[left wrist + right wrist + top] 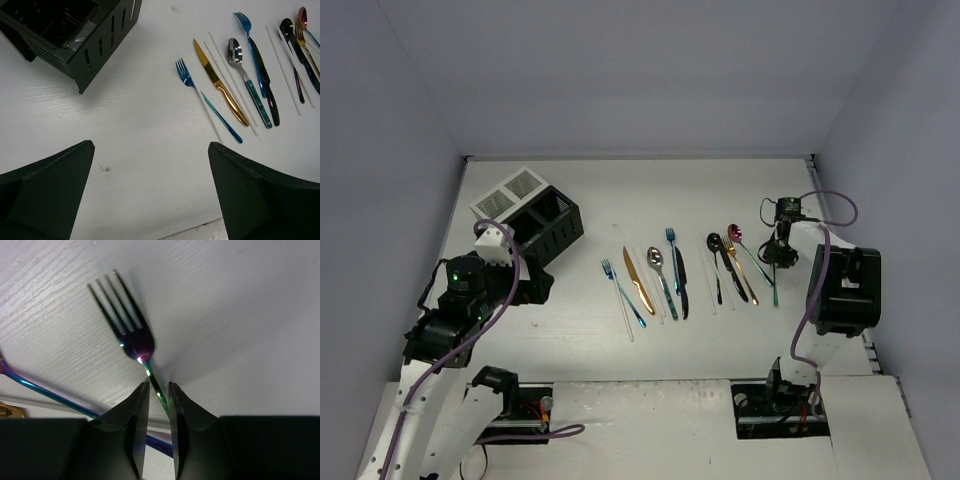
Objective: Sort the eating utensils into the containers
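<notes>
**Right pincer narrow around the far fork**

Your right gripper (159, 388) is down at the end of the utensil row farthest from the containers (563, 232). Its jaws stand narrow on either side of the neck of an iridescent fork (134, 338), which lies flat on the table (720, 200); you cannot tell whether they pinch it. Your left gripper (150, 150) hovers just beside the containers, jaws wide, holding nothing. The other utensils (638, 282) lie side by side between the containers and that fork.
</notes>
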